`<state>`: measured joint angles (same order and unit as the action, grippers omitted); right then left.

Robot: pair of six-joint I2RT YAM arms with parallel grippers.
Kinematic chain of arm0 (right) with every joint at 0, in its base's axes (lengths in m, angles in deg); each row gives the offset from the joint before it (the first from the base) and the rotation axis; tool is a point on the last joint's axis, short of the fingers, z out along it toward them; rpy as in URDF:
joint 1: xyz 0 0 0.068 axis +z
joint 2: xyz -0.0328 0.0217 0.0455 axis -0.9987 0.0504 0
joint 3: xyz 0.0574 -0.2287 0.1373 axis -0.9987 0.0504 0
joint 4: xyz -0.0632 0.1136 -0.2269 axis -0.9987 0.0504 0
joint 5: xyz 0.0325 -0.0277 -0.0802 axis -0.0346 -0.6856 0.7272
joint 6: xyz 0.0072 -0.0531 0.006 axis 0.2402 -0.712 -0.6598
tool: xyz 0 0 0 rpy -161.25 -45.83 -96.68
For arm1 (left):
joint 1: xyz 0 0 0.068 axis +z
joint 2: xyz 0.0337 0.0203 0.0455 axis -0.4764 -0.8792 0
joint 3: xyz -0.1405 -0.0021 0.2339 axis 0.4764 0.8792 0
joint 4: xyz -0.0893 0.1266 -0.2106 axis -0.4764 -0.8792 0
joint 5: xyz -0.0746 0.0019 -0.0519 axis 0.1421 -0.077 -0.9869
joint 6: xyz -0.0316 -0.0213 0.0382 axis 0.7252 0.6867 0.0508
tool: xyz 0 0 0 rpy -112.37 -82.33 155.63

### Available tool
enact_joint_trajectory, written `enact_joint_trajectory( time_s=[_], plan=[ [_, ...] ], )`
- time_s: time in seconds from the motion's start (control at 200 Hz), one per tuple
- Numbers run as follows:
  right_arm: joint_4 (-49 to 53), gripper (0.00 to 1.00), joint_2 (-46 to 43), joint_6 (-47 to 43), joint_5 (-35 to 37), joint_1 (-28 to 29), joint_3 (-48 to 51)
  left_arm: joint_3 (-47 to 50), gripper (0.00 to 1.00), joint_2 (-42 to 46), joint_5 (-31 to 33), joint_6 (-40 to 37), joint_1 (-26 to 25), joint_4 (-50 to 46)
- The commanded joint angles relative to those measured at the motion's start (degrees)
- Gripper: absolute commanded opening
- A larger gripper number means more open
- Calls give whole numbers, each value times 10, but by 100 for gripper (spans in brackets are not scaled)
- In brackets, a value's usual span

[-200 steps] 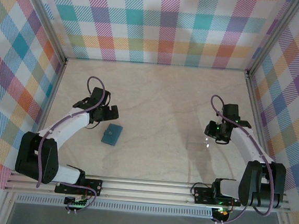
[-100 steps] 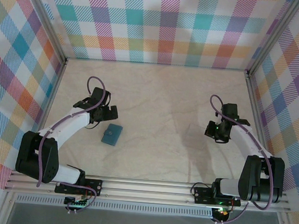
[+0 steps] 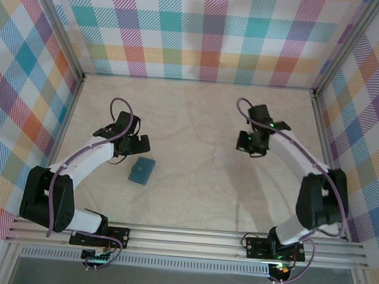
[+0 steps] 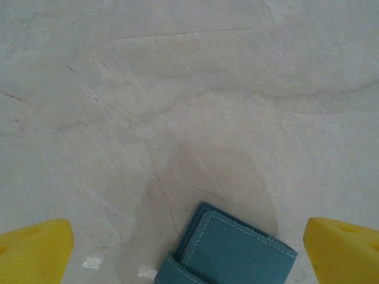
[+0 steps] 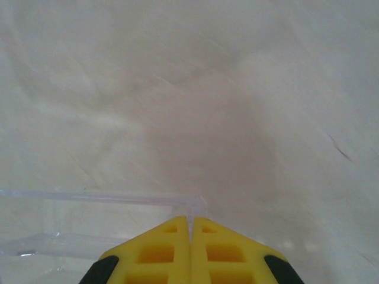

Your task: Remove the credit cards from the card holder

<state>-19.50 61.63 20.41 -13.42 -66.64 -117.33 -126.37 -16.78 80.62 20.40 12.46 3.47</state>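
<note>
While spread wide, L gripper (image 3: 135,144) just beside closed card holder (image 4: 231,251), flat on table (image 4: 177,89), low betw. fingertips in wrist view. R gripper (image 5: 190,236) pinched together; clear plastic piece (image 5: 89,222) at tips, grip unclear.

top view high, near-edge side, whole table (image 3: 191,202); wrist views close, downward; left shares card holder (image 3: 142,170) (image 4: 237,254).

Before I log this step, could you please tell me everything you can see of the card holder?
The card holder is a small teal-blue rectangular wallet, leather-like, with pale stitching along its edge and a little tab on one side. It is folded shut with no cards showing, and lies flat and askew on the marbled table, left of centre. The left pincer hovers open by it, its yellow fingers wide on either side, not touching it.
</note>
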Motion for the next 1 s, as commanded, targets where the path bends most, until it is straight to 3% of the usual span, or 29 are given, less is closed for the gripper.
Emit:
enact_joint_trajectory(
  time_s=[0.0,0.205,0.445,0.865,0.995],
  plan=[
    [13,0,67,48,28,43,-83,9,99,-7,-17,20,-8,-20],
    [81,0,223,64,71,101,-289,28,100,6,-34,33,-11,-18],
    [130,0,345,64,79,128,-447,48,99,12,-45,56,-30,-25],
    [143,0,389,69,66,131,-468,44,100,-9,-55,50,-55,-51],
    [143,14,381,68,66,132,-464,43,100,-13,-61,43,-55,-58]
  ],
)
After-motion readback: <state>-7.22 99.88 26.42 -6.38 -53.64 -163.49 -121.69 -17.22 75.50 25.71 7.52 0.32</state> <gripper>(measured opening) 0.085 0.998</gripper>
